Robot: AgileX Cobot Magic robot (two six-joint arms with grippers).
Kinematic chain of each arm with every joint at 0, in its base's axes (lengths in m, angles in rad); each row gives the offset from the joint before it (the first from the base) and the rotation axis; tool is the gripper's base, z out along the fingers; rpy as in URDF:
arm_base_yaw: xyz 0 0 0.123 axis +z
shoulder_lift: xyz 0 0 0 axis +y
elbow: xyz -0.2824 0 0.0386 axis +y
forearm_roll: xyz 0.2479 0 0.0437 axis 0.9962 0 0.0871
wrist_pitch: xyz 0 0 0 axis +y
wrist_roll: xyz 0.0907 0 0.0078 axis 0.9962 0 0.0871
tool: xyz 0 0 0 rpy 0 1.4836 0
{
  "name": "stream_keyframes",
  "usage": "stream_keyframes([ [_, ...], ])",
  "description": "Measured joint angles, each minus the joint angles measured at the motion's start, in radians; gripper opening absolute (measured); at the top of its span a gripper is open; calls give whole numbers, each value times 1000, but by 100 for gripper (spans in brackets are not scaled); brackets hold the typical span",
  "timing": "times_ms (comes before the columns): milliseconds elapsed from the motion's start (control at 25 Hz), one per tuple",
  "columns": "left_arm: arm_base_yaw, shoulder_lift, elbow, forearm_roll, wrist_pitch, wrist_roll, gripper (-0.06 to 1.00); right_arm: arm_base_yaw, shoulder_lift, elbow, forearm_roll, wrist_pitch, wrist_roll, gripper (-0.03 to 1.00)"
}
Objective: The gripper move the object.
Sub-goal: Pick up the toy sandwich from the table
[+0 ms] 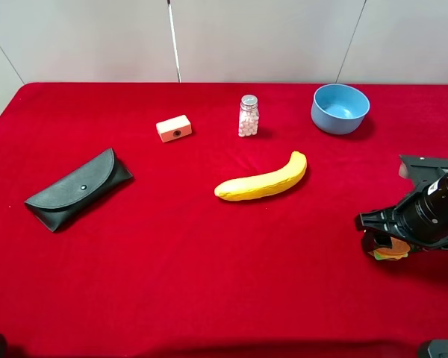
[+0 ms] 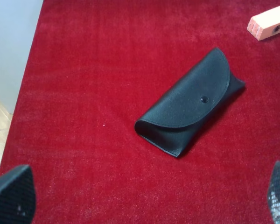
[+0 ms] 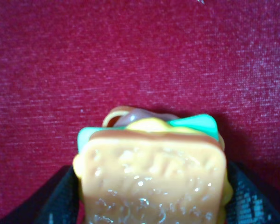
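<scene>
Two grippers: right gripper [image 1: 383, 240] is pinching the sandwich [image 3: 151, 177] between its jaws, low at the right edge of the table [image 1: 209, 283], well apart from the banana [image 1: 261, 179]; left gripper [image 2: 144, 200] spread, empty, held back, facing the case [image 2: 191, 107]; grasp looks made, carry pending; can't tell if it's off the cloth; next: lift clear, firm squeeze, set down on bare cloth.

The toy sandwich [image 3: 151, 177] sits pinched between the right gripper's [image 3: 151, 210] dark jaws, tan bread toward the camera, red table [image 3: 130, 51] behind it
</scene>
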Motion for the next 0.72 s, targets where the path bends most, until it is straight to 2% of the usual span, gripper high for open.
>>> stream_keyframes([
  [720, 0, 0, 0, 0, 0, 0, 99, 0, 0, 0, 13, 19, -3, 47],
])
